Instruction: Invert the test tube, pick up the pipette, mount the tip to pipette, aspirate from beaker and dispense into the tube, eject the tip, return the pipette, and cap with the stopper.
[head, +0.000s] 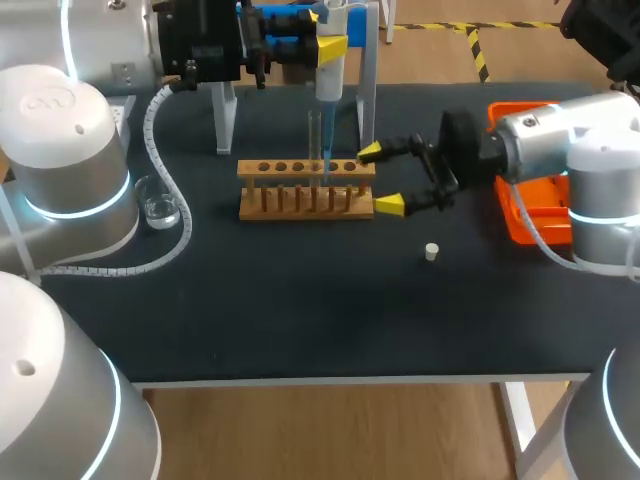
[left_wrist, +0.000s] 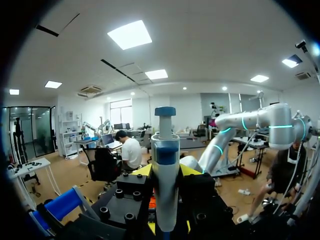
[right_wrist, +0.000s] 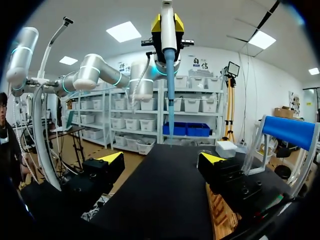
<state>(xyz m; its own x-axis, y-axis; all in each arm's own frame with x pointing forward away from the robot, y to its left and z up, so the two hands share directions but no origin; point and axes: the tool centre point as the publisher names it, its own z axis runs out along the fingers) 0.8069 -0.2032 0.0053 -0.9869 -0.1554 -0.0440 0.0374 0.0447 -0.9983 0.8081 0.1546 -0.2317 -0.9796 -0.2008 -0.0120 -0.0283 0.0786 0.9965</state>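
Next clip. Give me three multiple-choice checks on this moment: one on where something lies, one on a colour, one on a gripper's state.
1. Where is the white stopper?
A. on the table, apart from the rack
B. in the test tube
C. in the beaker

2. What colour is the tip on the pipette?
A. orange
B. blue
C. green

3. How is the right gripper?
A. shut on the stopper
B. shut on the beaker
C. open, holding nothing

Answers:
1 A: the head view shows the stopper alone on the dark tabletop.
2 B: the slim tip hanging from the white pipette is blue.
3 C: the right wrist view shows its fingers wide apart with only bare table between them.
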